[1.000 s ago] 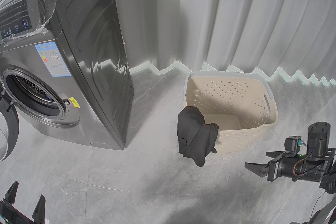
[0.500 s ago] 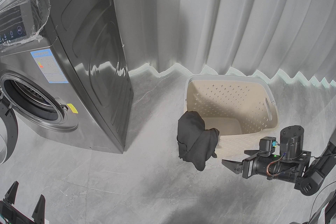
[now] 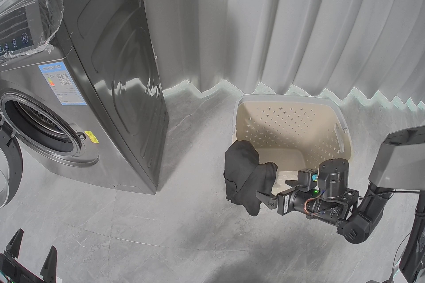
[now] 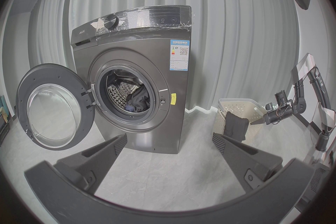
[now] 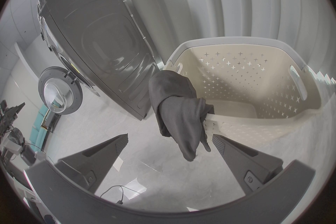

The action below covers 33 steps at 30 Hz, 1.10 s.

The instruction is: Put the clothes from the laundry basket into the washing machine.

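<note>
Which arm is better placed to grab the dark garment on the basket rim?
Right. The right gripper, open, sits beside the dark garment; the left gripper is far off near the washing machine.

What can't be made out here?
Head view: the near part of the laundry basket floor, hidden by its front wall and the draped dark garment; anything more there is unknown.
Head and right wrist views: whether the right hand touches the garment.
Left wrist view: clothes in the washing machine drum, too small to count.
Head view: left hand, cut off by the bottom edge.
</note>
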Tool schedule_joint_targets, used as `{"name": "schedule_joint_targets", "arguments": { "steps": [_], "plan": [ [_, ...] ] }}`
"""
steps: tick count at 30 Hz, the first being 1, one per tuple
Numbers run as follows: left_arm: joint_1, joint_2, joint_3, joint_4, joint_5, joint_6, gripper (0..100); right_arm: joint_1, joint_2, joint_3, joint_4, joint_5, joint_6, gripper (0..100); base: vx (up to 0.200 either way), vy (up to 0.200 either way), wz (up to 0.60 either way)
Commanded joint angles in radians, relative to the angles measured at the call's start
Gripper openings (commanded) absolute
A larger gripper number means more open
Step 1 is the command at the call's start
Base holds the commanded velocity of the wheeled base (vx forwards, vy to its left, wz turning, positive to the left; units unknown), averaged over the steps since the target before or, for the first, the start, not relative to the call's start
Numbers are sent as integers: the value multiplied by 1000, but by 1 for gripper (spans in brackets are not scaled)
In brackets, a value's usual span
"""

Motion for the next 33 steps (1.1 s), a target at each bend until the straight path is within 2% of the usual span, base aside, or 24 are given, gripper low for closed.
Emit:
{"name": "schedule_joint_targets", "arguments": {
  "steps": [1,14,19,20,29,33],
  "plan": [
    [1,-16,16,0,0,-1,100,-7,85,-57,-3,-2,-18,100,0,0,0],
    [1,-16,16,0,0,-1,100,-19,182,-185,-23,-2,-23,100,0,0,0],
    [1,-16,16,0,0,-1,100,-47,219,-252,-21,-2,-41,100,0,0,0],
    [1,-16,16,0,0,-1,100,-48,219,-255,-21,-2,-43,0,0,0,0],
    [1,-16,16,0,0,-1,100,-50,217,-254,-26,-2,-43,0,0,0,0],
    [1,-16,16,0,0,-3,100,-48,197,-217,-59,0,-43,0,0,0,0]
  ]
}}
